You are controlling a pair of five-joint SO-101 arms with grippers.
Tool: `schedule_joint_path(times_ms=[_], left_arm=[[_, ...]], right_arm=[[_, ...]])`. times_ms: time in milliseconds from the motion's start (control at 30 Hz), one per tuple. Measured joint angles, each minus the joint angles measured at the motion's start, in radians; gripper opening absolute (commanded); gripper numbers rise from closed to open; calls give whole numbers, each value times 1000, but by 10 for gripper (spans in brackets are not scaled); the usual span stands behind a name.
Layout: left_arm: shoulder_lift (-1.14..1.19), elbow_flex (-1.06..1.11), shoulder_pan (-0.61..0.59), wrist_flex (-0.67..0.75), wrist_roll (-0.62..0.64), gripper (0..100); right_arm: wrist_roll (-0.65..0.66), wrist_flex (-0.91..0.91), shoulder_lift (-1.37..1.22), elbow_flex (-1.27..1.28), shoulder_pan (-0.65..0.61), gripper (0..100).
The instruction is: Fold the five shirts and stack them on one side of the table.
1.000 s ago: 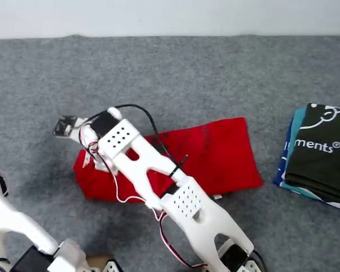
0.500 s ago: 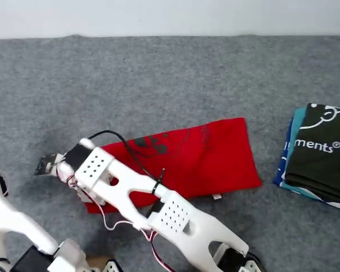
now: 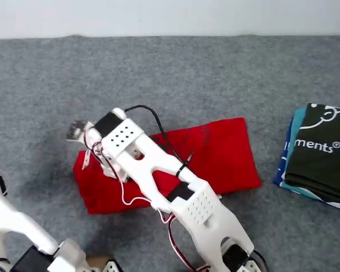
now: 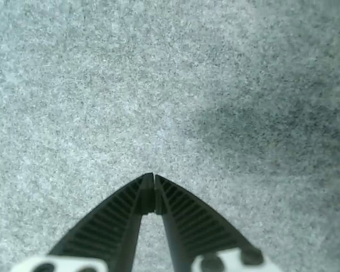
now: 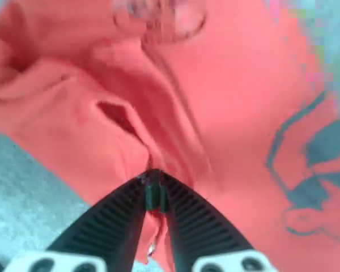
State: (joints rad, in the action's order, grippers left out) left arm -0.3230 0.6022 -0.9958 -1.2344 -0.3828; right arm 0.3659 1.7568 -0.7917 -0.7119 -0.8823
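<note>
My right hand point(image 5: 153, 190) is pinched shut on a fold of the red shirt point(image 3: 215, 153), which lies mid-worktop point(image 3: 187, 73), probably so I can double it over. My left hand point(image 4: 153, 181) hangs closed and empty over bare worktop, out of the way. The folded stack point(image 3: 320, 156) sits at the right edge.

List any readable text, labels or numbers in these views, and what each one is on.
White lettering on the dark shirt: cut off by the fold, so only the tail of a word shows and no whole word reads.
Dark drawn graphic on the red shirt: no legible letters.
</note>
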Motion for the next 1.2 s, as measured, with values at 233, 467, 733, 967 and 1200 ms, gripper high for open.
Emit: schedule_joint_path(times_ms=[233, 467, 733, 967, 1200], left_arm=[[0, 0, 0, 8, 0, 8], [0, 0, 0, 9, 0, 8], [0, 0, 0, 9, 0, 8], [0, 0, 0, 9, 0, 8], [0, 0, 0, 9, 0, 8]], right_arm=[[0, 0, 0, 23, 0, 9], [75, -11, -43, 49, 81, 9], [98, -3, -49, -109, 115, 9], [101, -3, -49, -279, 28, 9], [101, -52, -149, -296, -9, 9]])
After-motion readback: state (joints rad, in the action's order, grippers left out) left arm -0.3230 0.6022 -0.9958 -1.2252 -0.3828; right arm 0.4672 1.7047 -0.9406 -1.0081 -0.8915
